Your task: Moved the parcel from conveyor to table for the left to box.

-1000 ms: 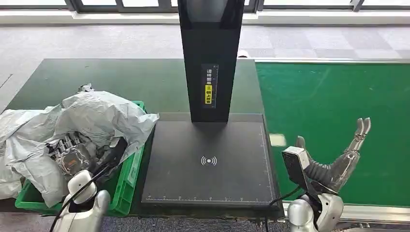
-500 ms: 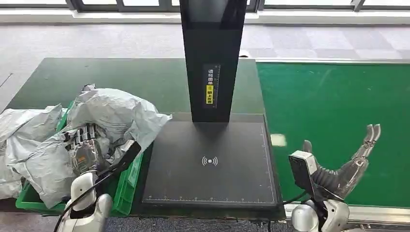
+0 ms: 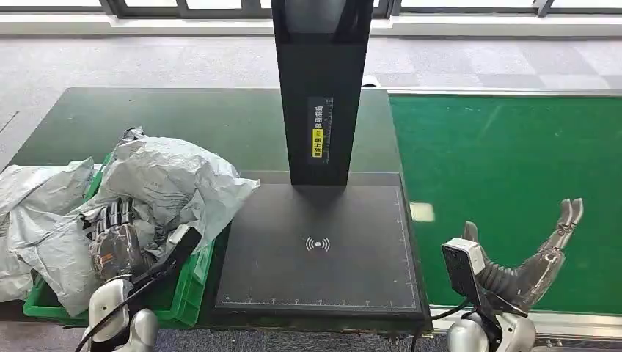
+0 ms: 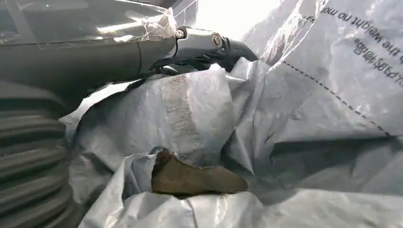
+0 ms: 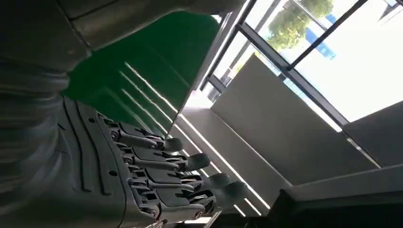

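Grey plastic parcel (image 3: 172, 183) is lying against the open left hand (image 3: 117, 238) in the green crate (image 3: 189, 282) beside the black scanner plate (image 3: 315, 249). The right hand (image 3: 539, 253) is being held above the green conveyor (image 3: 506, 154), fingers spread, nothing grasped.

Crumpled grey parcel (image 3: 172, 180), green box (image 3: 192, 275), green conveyor (image 3: 506, 169), black scanner pad (image 3: 315, 249)
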Motion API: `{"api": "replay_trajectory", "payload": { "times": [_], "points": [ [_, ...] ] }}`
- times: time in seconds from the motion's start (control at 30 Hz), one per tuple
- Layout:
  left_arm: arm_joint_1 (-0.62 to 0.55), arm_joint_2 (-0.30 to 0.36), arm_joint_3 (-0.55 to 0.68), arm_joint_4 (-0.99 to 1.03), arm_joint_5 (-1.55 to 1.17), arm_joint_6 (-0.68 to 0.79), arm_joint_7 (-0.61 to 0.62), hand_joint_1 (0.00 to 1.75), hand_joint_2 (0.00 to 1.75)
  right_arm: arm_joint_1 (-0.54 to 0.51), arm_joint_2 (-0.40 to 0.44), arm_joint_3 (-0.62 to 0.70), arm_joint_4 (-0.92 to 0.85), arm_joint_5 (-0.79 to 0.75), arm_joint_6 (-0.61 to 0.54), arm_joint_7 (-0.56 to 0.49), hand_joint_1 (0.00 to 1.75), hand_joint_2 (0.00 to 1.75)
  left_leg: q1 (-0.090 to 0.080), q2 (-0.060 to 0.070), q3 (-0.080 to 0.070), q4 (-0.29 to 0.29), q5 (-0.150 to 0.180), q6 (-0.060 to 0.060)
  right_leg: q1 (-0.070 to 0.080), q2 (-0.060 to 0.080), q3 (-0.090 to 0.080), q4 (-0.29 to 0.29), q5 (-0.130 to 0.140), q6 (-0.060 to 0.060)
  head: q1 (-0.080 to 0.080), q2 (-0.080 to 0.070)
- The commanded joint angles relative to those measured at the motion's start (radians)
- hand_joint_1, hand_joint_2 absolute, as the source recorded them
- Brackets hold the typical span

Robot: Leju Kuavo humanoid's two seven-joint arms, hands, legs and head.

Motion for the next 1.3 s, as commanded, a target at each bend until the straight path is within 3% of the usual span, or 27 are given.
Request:
{"api": "replay_trajectory", "payload": {
  "times": [0.03,0.13,0.8,1.1,1.3],
  "points": [
    [0.016,-0.002,0.097,-0.001,-0.058,0.004,0.046,0.00,1.75,0.023,0.067,-0.074,0.053,-0.019,0.001,-0.026,0.00,1.75,0.001,0.000,0.003,-0.002,-0.001,-0.001,0.001,-0.001,0.003,-0.002,-0.001,0.000,0.000,0.000],
    [0.025,0.029,0.082,-0.004,-0.059,0.008,0.102,0.00,1.75,0.022,0.067,-0.088,0.054,-0.017,0.001,-0.027,0.00,1.75,0.002,0.001,0.005,-0.004,-0.001,-0.002,0.002,0.000,0.005,-0.004,0.000,-0.001,0.000,0.000],
    [0.044,0.012,0.114,-0.063,-0.059,0.054,0.033,0.00,1.75,0.033,0.067,-0.146,0.082,-0.019,0.001,-0.039,0.00,1.75,0.001,0.001,0.004,-0.002,-0.001,-0.001,0.001,0.000,0.004,-0.002,-0.001,-0.001,0.000,0.000],
    [0.036,0.046,0.033,-0.067,0.094,0.041,-0.190,0.00,1.75,0.016,0.067,-0.200,0.140,-0.057,0.001,-0.091,0.00,1.75,0.001,-0.001,0.002,-0.002,-0.001,-0.001,0.001,-0.002,0.003,-0.002,-0.001,-0.001,0.000,0.000],
    [0.033,0.055,0.035,-0.070,0.112,0.034,-0.209,0.00,1.75,0.013,0.067,-0.203,0.145,-0.057,0.001,-0.093,0.00,1.75,0.001,-0.001,0.001,-0.001,-0.001,-0.001,0.001,-0.001,0.002,-0.001,-0.001,-0.001,0.000,0.000]
  ]
}}
